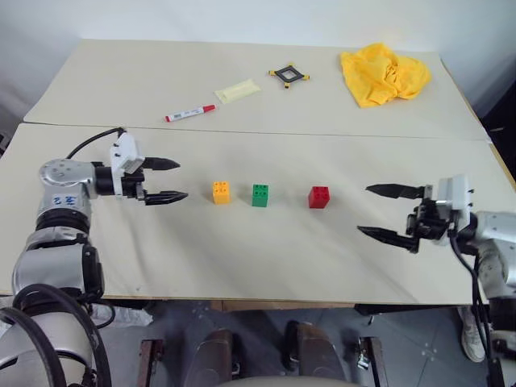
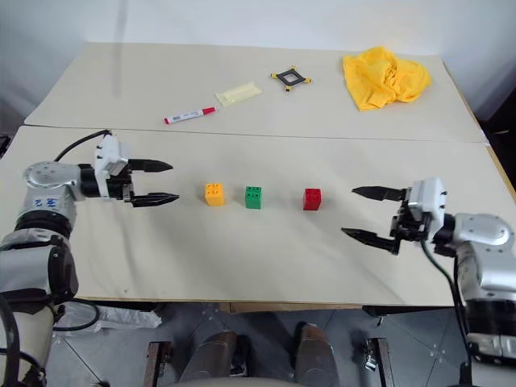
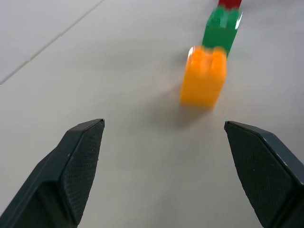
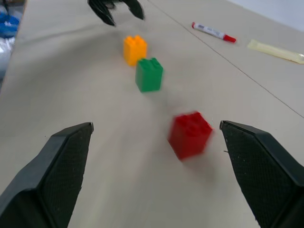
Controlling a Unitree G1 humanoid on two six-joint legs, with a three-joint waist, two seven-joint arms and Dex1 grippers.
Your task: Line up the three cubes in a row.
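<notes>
The three studded plastic cubes stand in one row on the beige bench, nearer its front edge than its back: orange-yellow cube (image 1: 221,192) toward the left edge, green cube (image 1: 260,195) just beside it, red cube (image 1: 319,197) a wider gap further right. Left hand (image 1: 168,180) – fingers apart, empty – hovers near the orange-yellow cube. Right hand (image 1: 385,212) – fingers wide apart, empty – hovers clear of the red cube, toward the right edge.

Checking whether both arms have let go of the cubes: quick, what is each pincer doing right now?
Left pincer: open, holding nothing, beside the orange-yellow cube.
Right pincer: open, holding nothing, apart from the red cube.
</notes>
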